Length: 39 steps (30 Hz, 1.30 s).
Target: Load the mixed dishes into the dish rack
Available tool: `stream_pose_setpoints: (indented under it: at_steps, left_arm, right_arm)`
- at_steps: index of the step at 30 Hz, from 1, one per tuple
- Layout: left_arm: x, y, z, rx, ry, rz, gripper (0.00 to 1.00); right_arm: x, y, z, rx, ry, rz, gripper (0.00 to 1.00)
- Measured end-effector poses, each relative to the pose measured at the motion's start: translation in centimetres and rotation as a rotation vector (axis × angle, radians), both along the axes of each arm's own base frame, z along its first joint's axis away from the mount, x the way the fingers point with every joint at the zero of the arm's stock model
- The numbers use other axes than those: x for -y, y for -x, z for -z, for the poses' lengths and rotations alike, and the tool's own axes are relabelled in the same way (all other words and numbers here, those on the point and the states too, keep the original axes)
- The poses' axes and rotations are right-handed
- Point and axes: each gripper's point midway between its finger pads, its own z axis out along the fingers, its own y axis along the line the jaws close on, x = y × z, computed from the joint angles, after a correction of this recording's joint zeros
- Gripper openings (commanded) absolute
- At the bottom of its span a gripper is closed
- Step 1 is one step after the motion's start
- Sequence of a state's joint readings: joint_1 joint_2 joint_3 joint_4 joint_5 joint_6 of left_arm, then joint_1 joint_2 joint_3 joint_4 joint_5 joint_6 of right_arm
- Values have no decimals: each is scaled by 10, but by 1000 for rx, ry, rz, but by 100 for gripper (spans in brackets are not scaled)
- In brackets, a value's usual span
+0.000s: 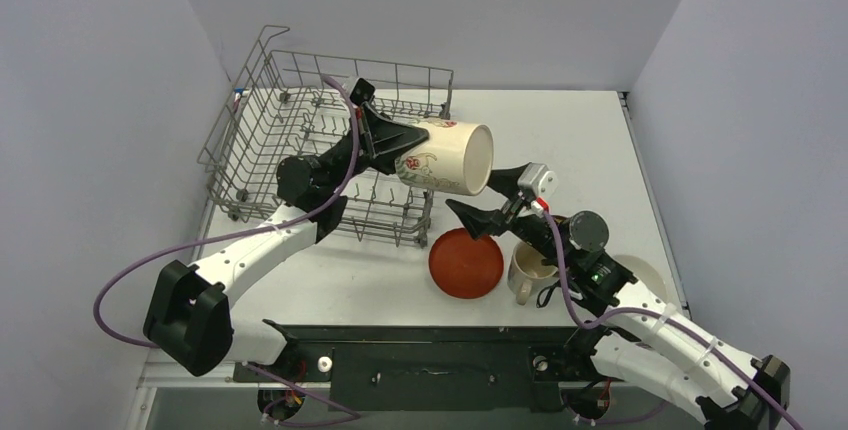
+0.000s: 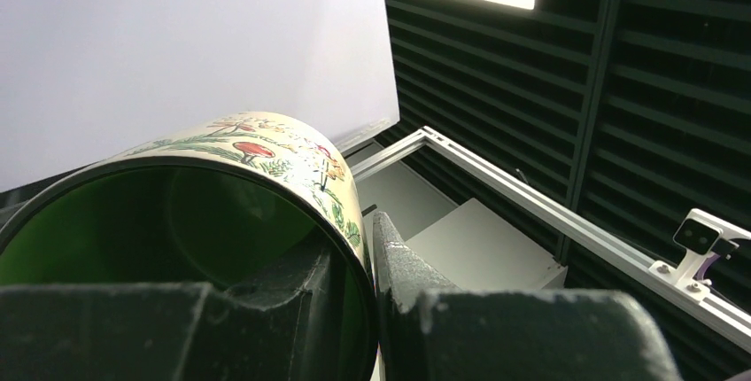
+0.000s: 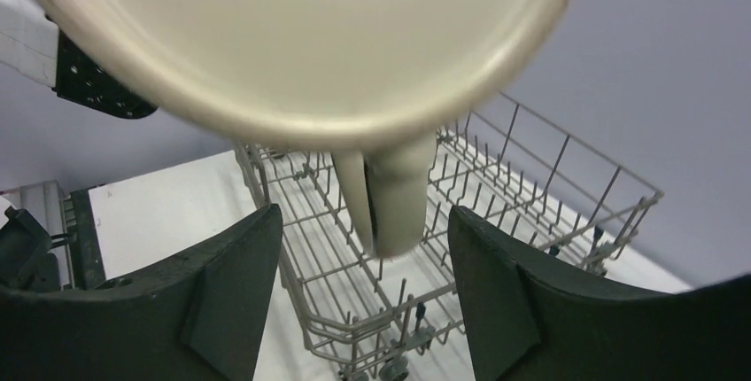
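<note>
Grip of the left jaws nearly closed on the rim wall of the green-lined mug (image 1: 445, 157): inner finger (image 2: 292, 292) against the green lining, outer finger (image 2: 398, 261) on the flowered wall. Mug held clear of the table (image 1: 580, 140), tipped on its side, mouth toward the left jaws, cream base turned toward the right jaws, handle (image 3: 390, 195) pointing down. Beneath and behind the left jaws, the dish rack (image 1: 300, 120), with the mug above its right end in the top view. Right jaws partly open just under the mug's base, one right finger (image 3: 221, 301) on each side of the handle and apart from it; nothing gripped there. Below the right jaws, flat on the table, the red round plate (image 1: 466, 262). Just beside the plate, on the side away from the rack and close under the right wrist, the cream mug (image 1: 528, 270), upright with its mouth up. Past the right jaws in the wrist view, the rack's upright tines and mesh sides.
</note>
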State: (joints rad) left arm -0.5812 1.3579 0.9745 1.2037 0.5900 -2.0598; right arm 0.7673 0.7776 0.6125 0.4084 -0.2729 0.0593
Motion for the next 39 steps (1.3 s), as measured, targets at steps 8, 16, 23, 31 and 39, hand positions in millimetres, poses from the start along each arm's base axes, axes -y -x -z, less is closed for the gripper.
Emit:
stream_pose_setpoints:
  at_steps: [8,16,23,31,39]
  left_arm:
    - [6,0,12,-43,-37,21,0]
    - [10,3,13,-56,-44,36,0]
    - [12,6,12,-58,-40,47,0]
    - [6,6,5,-67,-2,47,0]
    - [6,-8,23,-148,-5,0,45]
  right_arm:
    - [-6,9,-32,140,9,-55,60]
    - [-16,6,-25,146,35,-85,48]
    - [-19,3,-23,139,39,-85,40]
    - [-24,10,-30,97,-26,-133,0]
    - [-31,8,-16,-47,-92,-155,0]
